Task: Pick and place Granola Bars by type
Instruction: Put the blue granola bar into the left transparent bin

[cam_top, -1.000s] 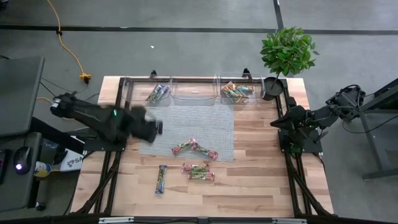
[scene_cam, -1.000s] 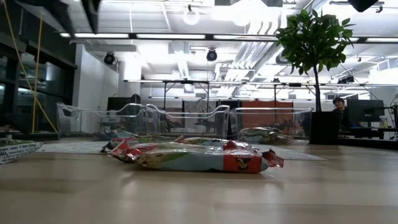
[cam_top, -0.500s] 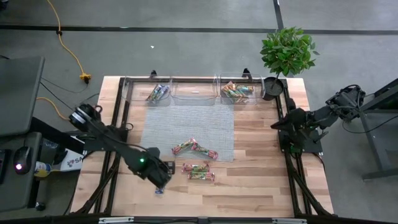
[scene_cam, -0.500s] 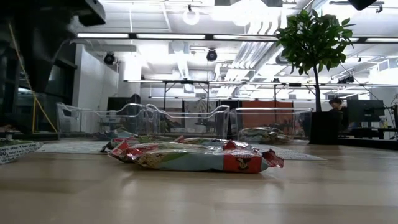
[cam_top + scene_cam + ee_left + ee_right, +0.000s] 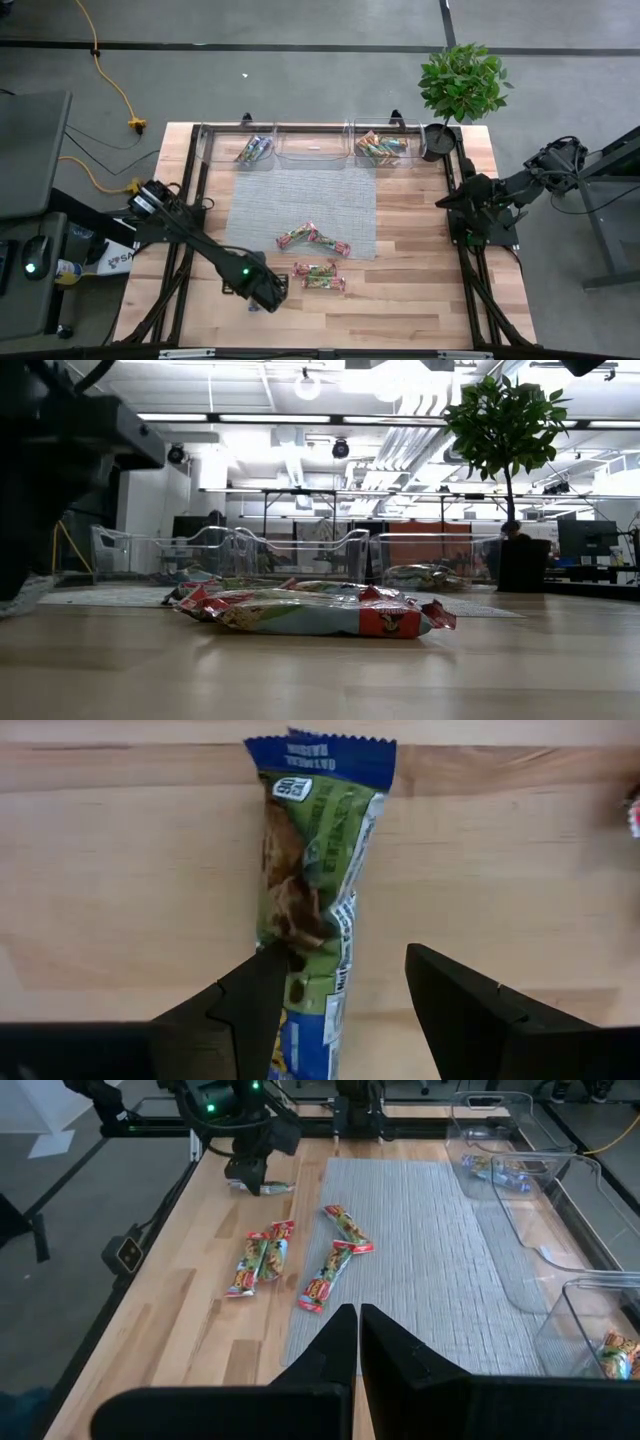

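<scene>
Wooden worktop (image 5: 410, 300) seen from above, carrying a grey woven mat (image 5: 300, 205) at its centre and three clear bins along the far edge. The left bin (image 5: 240, 150) holds blue-silver bars (image 5: 254, 151); the middle bin (image 5: 312, 150) shows no bars; the right bin (image 5: 383, 148) holds green-orange bars (image 5: 380, 149). A potted plant (image 5: 460, 85) stands at the far right corner.

The left gripper (image 5: 262, 293) is low over the near-left part of the worktop, directly above a single blue-and-green bar (image 5: 310, 880) lying flat on the wood. In the left wrist view its fingers (image 5: 255, 1005) are spread and straddle the near end of that bar; one finger overlaps the wrapper edge, the other stands clear beside it.

Two red-pink bars (image 5: 312, 238) lie crossed on the mat's near edge. Two further bars (image 5: 320, 276) lie side by side on bare wood just beyond it, near the left gripper.

The right gripper (image 5: 358, 1342) waits at the worktop's right edge, well apart from all bars, its fingers pressed together.
</scene>
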